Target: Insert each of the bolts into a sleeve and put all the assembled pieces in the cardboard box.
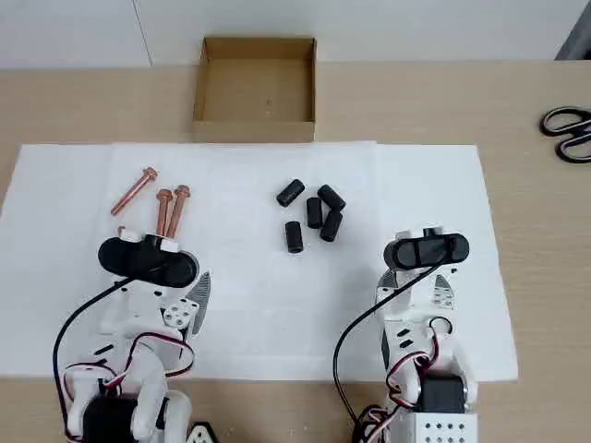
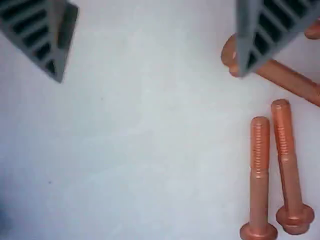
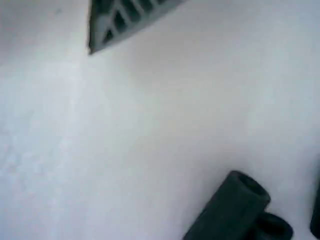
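Note:
Several copper bolts (image 1: 164, 205) lie on the white sheet at the left; in the left wrist view two rest side by side (image 2: 272, 175) and a third (image 2: 287, 80) runs behind one fingertip. Several black sleeves (image 1: 311, 216) are clustered at the sheet's middle, and three of them (image 3: 230, 212) appear in the right wrist view. The cardboard box (image 1: 205, 88) stands empty at the back. My left gripper (image 2: 150, 75) hangs open just short of the bolts, holding nothing. My right gripper (image 1: 417, 288) is to the right of the sleeves, one finger (image 3: 125, 20) showing, open and empty.
The white sheet (image 1: 249, 305) covers most of the wooden table. Black scissors (image 1: 568, 132) lie at the far right edge. Bare sheet lies between the two arms and in front of the box.

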You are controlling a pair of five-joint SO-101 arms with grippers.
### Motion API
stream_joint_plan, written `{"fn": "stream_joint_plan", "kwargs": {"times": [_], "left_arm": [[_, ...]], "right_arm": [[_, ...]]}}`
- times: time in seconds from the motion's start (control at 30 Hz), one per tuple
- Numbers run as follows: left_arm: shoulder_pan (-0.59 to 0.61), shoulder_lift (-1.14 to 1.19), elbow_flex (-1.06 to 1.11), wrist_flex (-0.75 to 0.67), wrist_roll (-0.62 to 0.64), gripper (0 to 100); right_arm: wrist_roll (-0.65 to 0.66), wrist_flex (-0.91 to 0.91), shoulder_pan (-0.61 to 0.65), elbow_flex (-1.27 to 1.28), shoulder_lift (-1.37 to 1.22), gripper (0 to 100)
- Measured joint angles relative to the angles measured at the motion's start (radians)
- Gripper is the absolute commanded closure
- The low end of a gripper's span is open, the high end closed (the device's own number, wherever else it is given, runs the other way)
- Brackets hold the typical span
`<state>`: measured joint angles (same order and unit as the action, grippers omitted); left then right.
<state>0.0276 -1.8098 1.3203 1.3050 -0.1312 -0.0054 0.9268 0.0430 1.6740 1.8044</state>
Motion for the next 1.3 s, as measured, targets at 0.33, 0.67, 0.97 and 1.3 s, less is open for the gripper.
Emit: {"fn": "stream_joint_plan", "kwargs": {"times": [0.33, 0.67, 0.97, 1.3], "left_arm": [[0.057, 0.0, -0.127, 0.02, 0.046, 79], [0.233, 0.402, -0.404, 0.043, 0.058, 79], [0.236, 0.99, -0.729, 0.141, 0.058, 79], [0.236, 1.151, -0.758, 0.127, 0.058, 79]], "right_arm": [[0.0, 0.0, 0.015, 0.0, 0.0, 78.2], [0.0, 0.0, 0.094, 0.0, 0.0, 78.2], [0.005, 0.011, 0.063, -0.008, 0.0, 78.2], [0.216, 0.164, -0.218, -0.411, 0.0, 78.2]]}}
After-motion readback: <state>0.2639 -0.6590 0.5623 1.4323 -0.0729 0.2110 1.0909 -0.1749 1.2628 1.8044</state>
